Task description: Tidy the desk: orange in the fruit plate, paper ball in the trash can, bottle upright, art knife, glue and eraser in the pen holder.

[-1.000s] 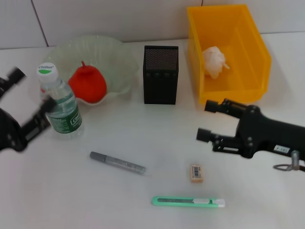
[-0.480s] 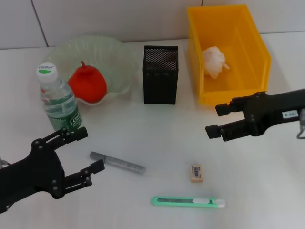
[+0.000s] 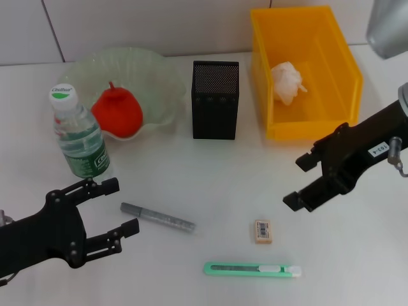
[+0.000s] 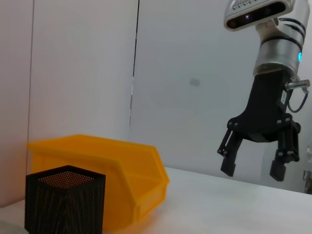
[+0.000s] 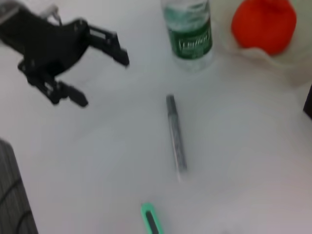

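Observation:
The orange (image 3: 116, 113) lies in the pale green fruit plate (image 3: 153, 70). The paper ball (image 3: 287, 81) lies in the yellow bin (image 3: 312, 131). The bottle (image 3: 80, 137) stands upright. The grey glue stick (image 3: 157, 217), eraser (image 3: 262, 231) and green art knife (image 3: 252, 269) lie on the table in front of the black mesh pen holder (image 3: 215, 99). My left gripper (image 3: 121, 206) is open and empty, just left of the glue stick. My right gripper (image 3: 295, 183) is open and empty, up and right of the eraser. The right wrist view shows the glue stick (image 5: 176, 139) and left gripper (image 5: 103, 81).
The left wrist view shows the pen holder (image 4: 63, 200), the yellow bin (image 4: 112, 165) and my right gripper (image 4: 253, 168) hanging above the table. White wall tiles stand behind the table.
My left gripper left the bottle and came down to the front left, beside the glue stick. My right gripper swung right, its fingers now angled toward the eraser.

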Motion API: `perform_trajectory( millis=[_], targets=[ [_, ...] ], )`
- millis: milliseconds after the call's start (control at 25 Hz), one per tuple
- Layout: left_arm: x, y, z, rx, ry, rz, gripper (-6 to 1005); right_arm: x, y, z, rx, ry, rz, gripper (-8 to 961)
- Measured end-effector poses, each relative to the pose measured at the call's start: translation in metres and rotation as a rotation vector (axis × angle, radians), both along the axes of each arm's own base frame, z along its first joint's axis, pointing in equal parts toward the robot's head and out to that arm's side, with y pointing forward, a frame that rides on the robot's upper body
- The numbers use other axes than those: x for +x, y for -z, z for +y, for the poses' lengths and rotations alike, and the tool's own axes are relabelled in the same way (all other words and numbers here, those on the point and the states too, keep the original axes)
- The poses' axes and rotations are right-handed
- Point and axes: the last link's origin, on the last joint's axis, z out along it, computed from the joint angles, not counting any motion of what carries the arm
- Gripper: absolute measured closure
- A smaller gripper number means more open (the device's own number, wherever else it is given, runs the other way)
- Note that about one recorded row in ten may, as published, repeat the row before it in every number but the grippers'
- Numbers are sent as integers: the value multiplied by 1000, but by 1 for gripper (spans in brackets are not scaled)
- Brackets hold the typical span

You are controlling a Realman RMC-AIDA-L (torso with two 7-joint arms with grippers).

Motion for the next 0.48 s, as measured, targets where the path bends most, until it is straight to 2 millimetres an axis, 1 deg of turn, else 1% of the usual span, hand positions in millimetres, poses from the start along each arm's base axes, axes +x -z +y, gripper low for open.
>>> perform_trajectory(
  millis=[240,440,480],
  targets=[
    [-3,-2,-1,12,-5,8,203,-2,-3,-7,-29,-24,-20,121],
    [-6,-2,-1,28,-9,18,203,-1,6,-22,-159,-149,-43,121],
    [-7,-3,-2,33,-11,20,203,-2,9,-25,-195,-200,-55,121]
  ],
)
